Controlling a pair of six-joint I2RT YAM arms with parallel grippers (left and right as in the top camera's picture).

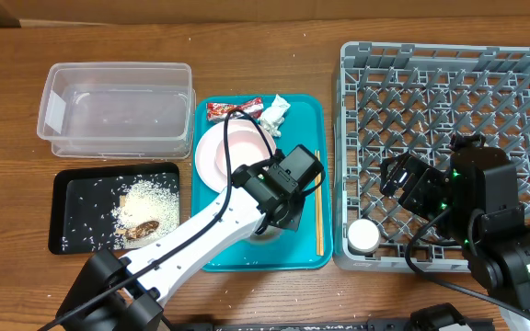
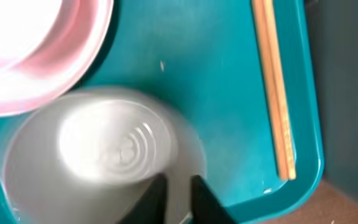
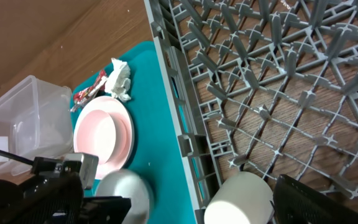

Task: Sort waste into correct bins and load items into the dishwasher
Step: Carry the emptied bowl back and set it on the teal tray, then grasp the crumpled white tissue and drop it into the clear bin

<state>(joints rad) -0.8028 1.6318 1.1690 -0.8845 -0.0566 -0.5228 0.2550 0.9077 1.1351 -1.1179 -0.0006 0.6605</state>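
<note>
My left gripper (image 2: 179, 198) is shut on the rim of the pale grey bowl (image 2: 98, 158), which hangs upside down above the front of the teal tray (image 1: 256, 260). The bowl is blurred. The white-pink plate (image 1: 233, 152) lies just behind it. The red wrapper (image 1: 231, 109) and the tissue wad (image 1: 275, 112) lie at the tray's back. The chopsticks (image 1: 318, 216) lie along its right side. The white cup (image 1: 364, 237) sits in the front left corner of the grey dish rack (image 1: 449, 92). My right gripper (image 1: 401, 180) is open and empty above the rack, behind the cup.
The clear tub (image 1: 118, 101) stands at the back left. The black tray (image 1: 76, 221) in front of it holds rice grains and brown scraps (image 1: 144, 228). Loose grains lie on the wooden table around them.
</note>
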